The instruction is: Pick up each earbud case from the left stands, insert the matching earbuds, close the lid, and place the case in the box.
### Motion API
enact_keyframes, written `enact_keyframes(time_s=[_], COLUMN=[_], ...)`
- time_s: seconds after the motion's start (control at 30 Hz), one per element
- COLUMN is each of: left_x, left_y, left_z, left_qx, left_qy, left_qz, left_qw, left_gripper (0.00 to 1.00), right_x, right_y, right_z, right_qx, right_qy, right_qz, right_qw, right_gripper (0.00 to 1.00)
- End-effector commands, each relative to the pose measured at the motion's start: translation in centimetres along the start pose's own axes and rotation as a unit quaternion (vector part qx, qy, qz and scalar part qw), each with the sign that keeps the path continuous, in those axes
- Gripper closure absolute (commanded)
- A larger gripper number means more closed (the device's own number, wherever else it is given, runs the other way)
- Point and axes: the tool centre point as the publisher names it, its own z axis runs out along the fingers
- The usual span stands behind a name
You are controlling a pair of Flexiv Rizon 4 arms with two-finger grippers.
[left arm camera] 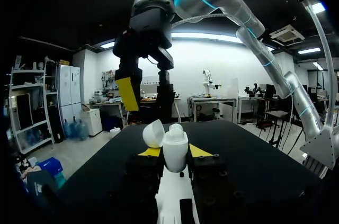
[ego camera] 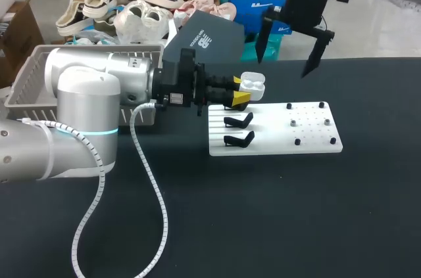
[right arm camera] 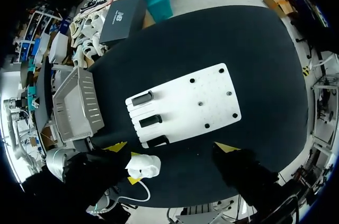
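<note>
My left gripper (ego camera: 242,92) is shut on a white earbud case (ego camera: 252,84) and holds it above the far left corner of the white board (ego camera: 276,135). In the left wrist view the case (left arm camera: 175,151) stands upright between the yellow tips, with its lid (left arm camera: 153,133) flipped open. Two black stands (ego camera: 238,120) (ego camera: 238,139) on the board's left side carry nothing. My right gripper (ego camera: 283,66) hangs open, high over the board's far edge. Its wrist view looks straight down on the board (right arm camera: 185,105) and the held case (right arm camera: 143,166). Small dark pegs (ego camera: 293,122) dot the board's right half.
A grey mesh basket (ego camera: 26,77) stands at the table's left, behind my left arm. A black box (ego camera: 210,38) lies at the far edge. A white cable (ego camera: 154,192) from the left arm trails over the near table.
</note>
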Motion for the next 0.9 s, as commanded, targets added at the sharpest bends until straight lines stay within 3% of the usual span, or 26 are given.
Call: enact_keyframes(time_s=[0.03,0.23,0.9], left_x=[0.0,0.0,0.0], left_y=[-0.1,-0.1,-0.1], left_z=[0.0,0.0,0.0], left_qx=[-0.002,-0.002,-0.002], left_qy=[0.0,0.0,0.0], left_qz=[0.0,0.0,0.0], left_qw=[1.0,1.0,1.0], left_gripper=[1.0,1.0,1.0], right_x=[-1.1,-1.3,2.8], right_y=[0.6,0.2,-1.1], right_z=[1.0,1.8,1.8], right_qx=[0.0,-0.005,-0.019], right_qy=[0.0,-0.005,0.013], right_qz=[0.007,0.011,-0.003], right_qw=[1.0,1.0,1.0], right_gripper=[0.0,0.0,0.0])
